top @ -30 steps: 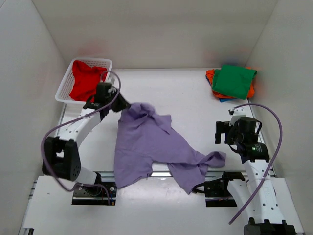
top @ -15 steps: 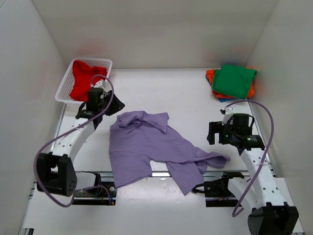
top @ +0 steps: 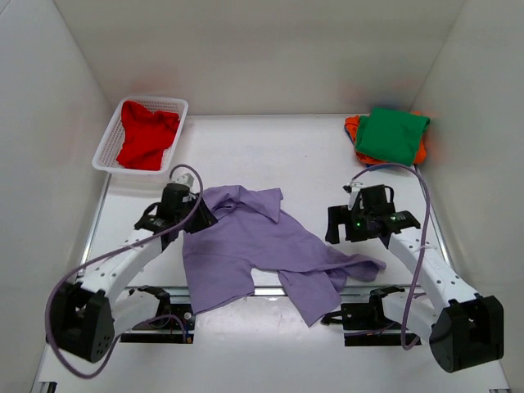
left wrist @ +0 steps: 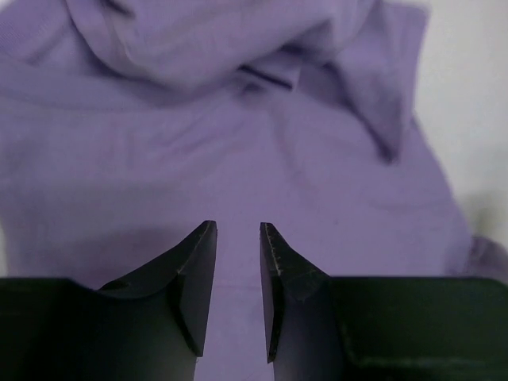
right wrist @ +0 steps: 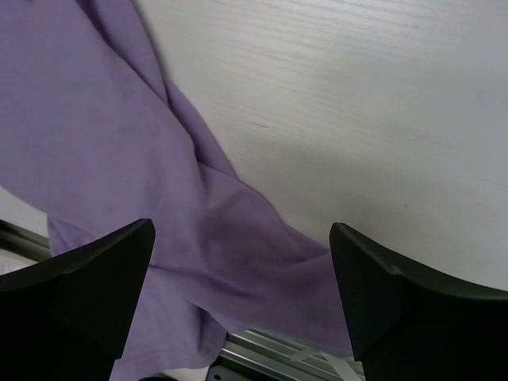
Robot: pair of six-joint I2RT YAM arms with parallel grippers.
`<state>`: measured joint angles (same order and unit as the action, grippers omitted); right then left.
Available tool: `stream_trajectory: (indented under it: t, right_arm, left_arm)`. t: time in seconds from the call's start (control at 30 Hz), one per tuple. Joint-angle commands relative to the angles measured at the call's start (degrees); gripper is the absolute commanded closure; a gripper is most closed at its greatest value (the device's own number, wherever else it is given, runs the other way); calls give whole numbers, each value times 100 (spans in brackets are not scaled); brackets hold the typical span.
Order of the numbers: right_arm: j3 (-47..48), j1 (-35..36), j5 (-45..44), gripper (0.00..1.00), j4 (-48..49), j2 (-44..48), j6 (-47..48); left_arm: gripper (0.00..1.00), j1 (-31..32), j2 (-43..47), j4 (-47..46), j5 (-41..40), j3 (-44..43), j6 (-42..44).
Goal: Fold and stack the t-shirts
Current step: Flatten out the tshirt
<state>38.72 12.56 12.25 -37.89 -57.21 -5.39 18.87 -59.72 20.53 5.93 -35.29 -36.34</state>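
The lavender t-shirt [top: 254, 246] lies crumpled and spread on the white desk [top: 286, 155], its collar end bunched at the far left and one sleeve trailing off to the near right, where the cloth hangs over the desk's near edge.

The left gripper [top: 201, 217] sits at the shirt's far-left corner, just over the bunched collar. In the left wrist view its fingers [left wrist: 198, 262] stand only a narrow slit apart – lavender cloth [left wrist: 238, 143] shows beneath that slit, and nothing is pinched in it.

The right gripper [top: 336, 228] hovers just right of the shirt, above the trailing sleeve. In the right wrist view it is spread wide [right wrist: 242, 238], holding nothing, with the sleeve [right wrist: 119, 159] and bare desk below.

Far left of the lavender shirt, a red t-shirt [top: 146, 135] fills a white mesh basket [top: 106, 151]. Far right of it – well apart – a folded green t-shirt [top: 391, 135] tops a stack, with orange [top: 352, 127] and a sliver of blue [top: 372, 166] showing underneath.
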Motion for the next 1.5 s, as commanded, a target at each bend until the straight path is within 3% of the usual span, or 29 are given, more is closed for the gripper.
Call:
stream_trajectory:
  t: [0.0,0.2,0.5,0.73,0.93,1.1,1.2,1.47]
  right_arm:
    - [259,308,198,11,352,-211,-384]
    - [66,880,286,12,572,-423,-779]
    - [250,573,375,13,406,-563,-604]
    - [408,484,322,13,326,-756,-551]
    - [427,599,313,15,440,-713,-735]
    - [110,643,383,16,704,-634,-850]
    - [109,661,331,15,704,-669,-806]
    - [110,660,366,16,704,-537,-832]
  left_arm:
    - [61,335,-513,-198,127,22,-155]
    - [61,415,-1742,-348,92,-346,74]
    - [63,442,-3386,-102,-145,-1506,531]
    - [64,3,-4792,415,-32,-2894,812]
    - [65,-296,-5479,811,136,-4239,944]
    - [57,-331,-4648,655,417,-4321,1077]
    - [54,-419,-3743,487,487,-3786,988]
    - [53,-849,-1738,1260,31,-1748,1393]
